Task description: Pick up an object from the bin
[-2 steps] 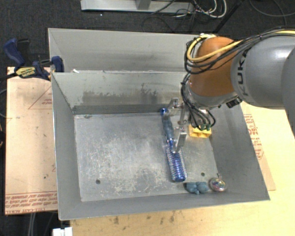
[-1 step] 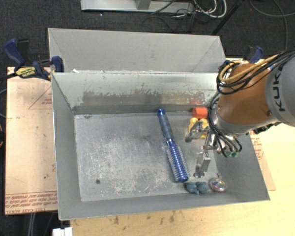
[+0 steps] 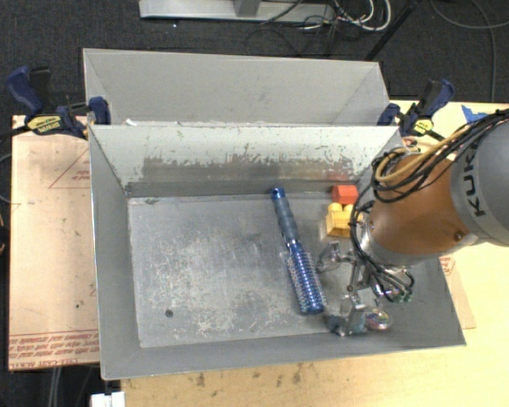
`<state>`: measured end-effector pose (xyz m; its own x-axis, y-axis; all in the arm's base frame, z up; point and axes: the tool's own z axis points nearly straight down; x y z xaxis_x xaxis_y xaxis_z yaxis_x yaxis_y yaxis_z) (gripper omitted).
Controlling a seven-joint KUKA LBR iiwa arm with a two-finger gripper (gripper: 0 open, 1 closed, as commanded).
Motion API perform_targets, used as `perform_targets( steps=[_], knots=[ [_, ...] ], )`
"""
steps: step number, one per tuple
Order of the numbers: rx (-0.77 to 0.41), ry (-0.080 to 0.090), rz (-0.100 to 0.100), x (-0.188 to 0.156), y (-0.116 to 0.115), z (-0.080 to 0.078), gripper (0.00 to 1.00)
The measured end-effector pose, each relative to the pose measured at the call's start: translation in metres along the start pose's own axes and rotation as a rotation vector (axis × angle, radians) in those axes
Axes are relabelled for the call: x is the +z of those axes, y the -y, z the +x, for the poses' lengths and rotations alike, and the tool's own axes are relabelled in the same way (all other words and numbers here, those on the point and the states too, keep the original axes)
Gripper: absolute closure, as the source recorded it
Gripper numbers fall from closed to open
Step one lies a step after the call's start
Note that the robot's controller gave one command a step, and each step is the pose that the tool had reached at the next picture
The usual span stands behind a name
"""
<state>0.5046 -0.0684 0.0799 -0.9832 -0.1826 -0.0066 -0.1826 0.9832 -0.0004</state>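
Note:
My gripper (image 3: 349,319) is low over the bin's front right corner, its metal body showing under the arm's wrist. Just left of it lies a blue brush-like tool (image 3: 295,253) with a ribbed lower end, running from the bin's middle back toward the front. A small shiny rounded thing (image 3: 376,319) lies by the gripper's right side, partly hidden. Behind the gripper, against the right wall, a yellow block (image 3: 338,219) sits in front of an orange block (image 3: 345,193).
The arm comes in from the right and hides the bin's right wall and part of the floor there. The floor on the left half of the bin is bare, scratched metal. The back wall slopes up steeply.

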Motion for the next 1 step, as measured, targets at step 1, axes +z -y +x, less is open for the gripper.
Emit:
perform_targets(
  steps=[1],
  knots=[
    [0.201, 0.004, 0.001, -0.0075, -0.015, 0.0194, 0.0]
  ],
)
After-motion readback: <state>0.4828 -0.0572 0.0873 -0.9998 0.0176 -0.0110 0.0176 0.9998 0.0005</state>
